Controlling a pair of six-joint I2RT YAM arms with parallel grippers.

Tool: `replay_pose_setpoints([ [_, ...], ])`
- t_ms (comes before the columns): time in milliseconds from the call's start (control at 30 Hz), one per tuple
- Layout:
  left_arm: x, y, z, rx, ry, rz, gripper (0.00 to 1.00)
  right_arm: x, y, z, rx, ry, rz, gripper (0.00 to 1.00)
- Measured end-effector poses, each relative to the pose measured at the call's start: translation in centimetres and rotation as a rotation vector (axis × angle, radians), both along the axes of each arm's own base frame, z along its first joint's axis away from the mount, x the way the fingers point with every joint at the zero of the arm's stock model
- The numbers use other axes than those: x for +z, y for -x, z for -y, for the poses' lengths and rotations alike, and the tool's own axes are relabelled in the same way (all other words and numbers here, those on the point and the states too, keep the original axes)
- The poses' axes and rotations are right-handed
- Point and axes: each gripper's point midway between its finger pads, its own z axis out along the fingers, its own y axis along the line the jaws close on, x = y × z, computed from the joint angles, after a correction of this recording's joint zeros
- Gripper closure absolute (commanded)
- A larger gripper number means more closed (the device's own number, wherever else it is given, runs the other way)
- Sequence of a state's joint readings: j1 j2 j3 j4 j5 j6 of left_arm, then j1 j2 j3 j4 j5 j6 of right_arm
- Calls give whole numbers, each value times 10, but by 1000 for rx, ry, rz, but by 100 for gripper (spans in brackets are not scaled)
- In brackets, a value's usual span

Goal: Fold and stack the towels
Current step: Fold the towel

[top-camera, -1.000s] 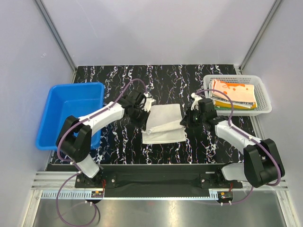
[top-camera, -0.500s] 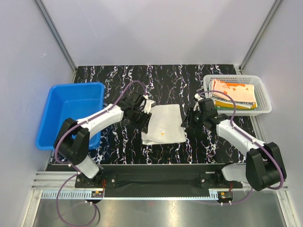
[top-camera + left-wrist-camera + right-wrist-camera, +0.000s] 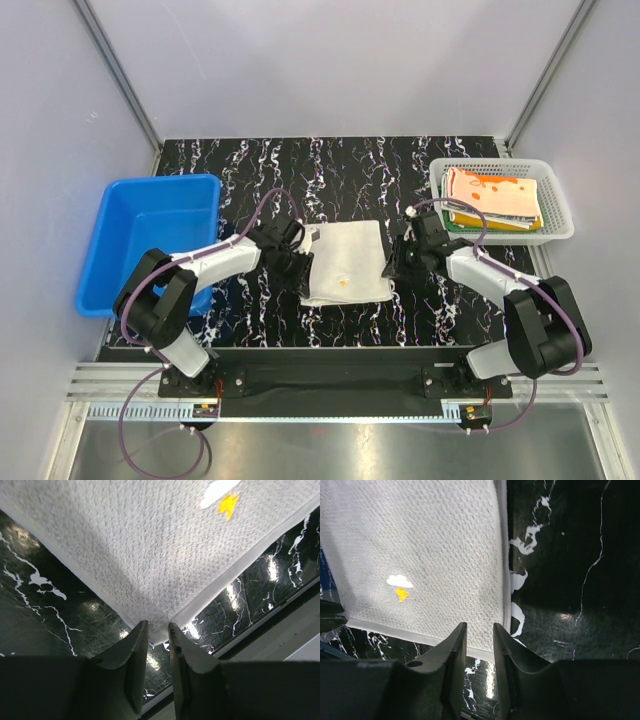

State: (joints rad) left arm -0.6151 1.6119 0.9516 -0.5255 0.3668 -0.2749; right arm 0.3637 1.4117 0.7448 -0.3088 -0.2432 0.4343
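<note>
A whitish-beige towel [image 3: 347, 262] lies folded flat at the table's middle, with a small white and yellow mark [image 3: 345, 282] near its front edge. My left gripper [image 3: 298, 268] is at its near left corner. In the left wrist view the jaws [image 3: 156, 625] stand narrowly apart over that corner [image 3: 159, 630] and hold nothing. My right gripper [image 3: 395, 262] is at the towel's right edge. In the right wrist view its jaws [image 3: 479, 625] stand narrowly apart just above the near right corner [image 3: 490, 640]. Folded towels [image 3: 495, 190] are stacked in the basket, the orange-patterned one on top.
A white mesh basket [image 3: 560, 232] stands at the back right. A blue plastic bin [image 3: 110, 250] stands at the left. The table's front edge [image 3: 280, 615] runs just beyond the towel's near corner. White walls enclose the black marbled table.
One second ago the towel's near half was raised in a fold between both grippers. It now lies flat, and both grippers have let go and stay at its near corners.
</note>
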Motion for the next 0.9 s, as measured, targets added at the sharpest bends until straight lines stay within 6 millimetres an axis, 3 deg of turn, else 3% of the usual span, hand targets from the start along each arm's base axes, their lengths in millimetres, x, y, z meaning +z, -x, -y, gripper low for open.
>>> replay_pose_setpoints([
  [267, -19, 12, -7, 53, -18, -36, 74, -27, 22, 9, -33, 36, -80, 70],
  [567, -18, 10, -4, 79, -10, -21, 74, -31, 24, 13, -50, 50, -88, 72],
  [800, -23, 13, -8, 99, -30, -15, 75, -32, 23, 15, -64, 63, -85, 95],
  [900, -23, 14, -11, 109, -43, -6, 75, -33, 22, 17, -73, 73, -82, 100],
])
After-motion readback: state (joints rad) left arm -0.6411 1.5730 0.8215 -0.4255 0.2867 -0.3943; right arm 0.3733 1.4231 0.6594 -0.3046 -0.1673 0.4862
